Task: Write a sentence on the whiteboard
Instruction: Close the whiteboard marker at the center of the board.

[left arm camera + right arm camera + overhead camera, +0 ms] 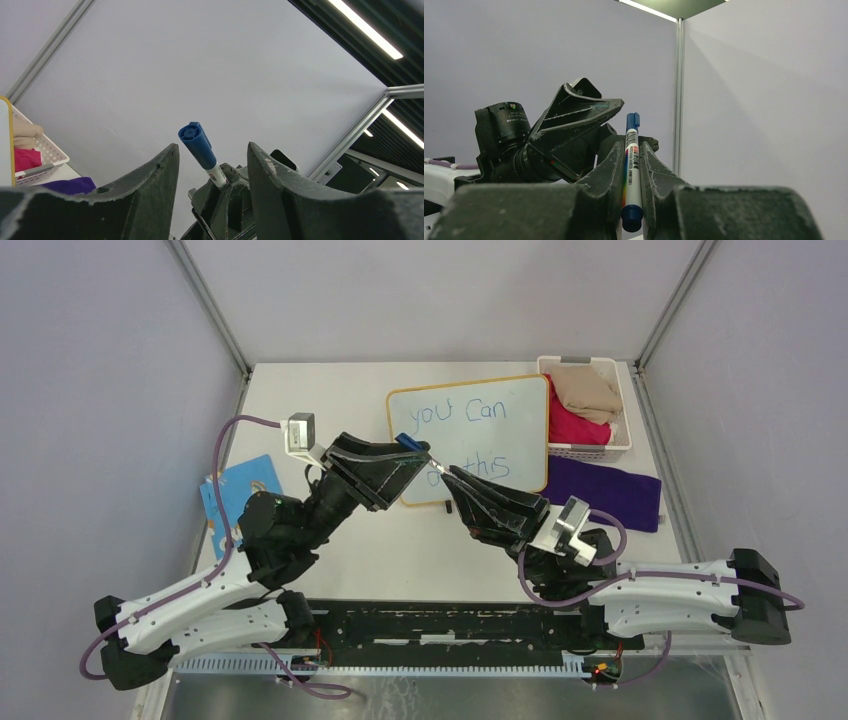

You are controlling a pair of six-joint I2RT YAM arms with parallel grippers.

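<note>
The whiteboard [520,430] lies flat toward the far edge of the worktop [330,400], its right side just beside a basket [575,361] in the far right corner. The sentence [465,415] shows in blue: "you Can" above and "this" below, with the start of the lower line hidden behind the arms.

The marker [632,175] is held above the board's near left part. The right gripper [633,150] is clamped on its printed barrel. The left gripper [212,146] stands open, one finger on each side of the marker's blue end [197,145], and touches nothing that I can see.

The marker looks light, stiff and smooth, so it could pivot or slide if it were pinched near one end. The middle of the barrel seems the safest hold. A pull or push on the blue end should run straight along the barrel.

The board's glossy face likely smears easily, so any hold belongs on the frame.
</note>
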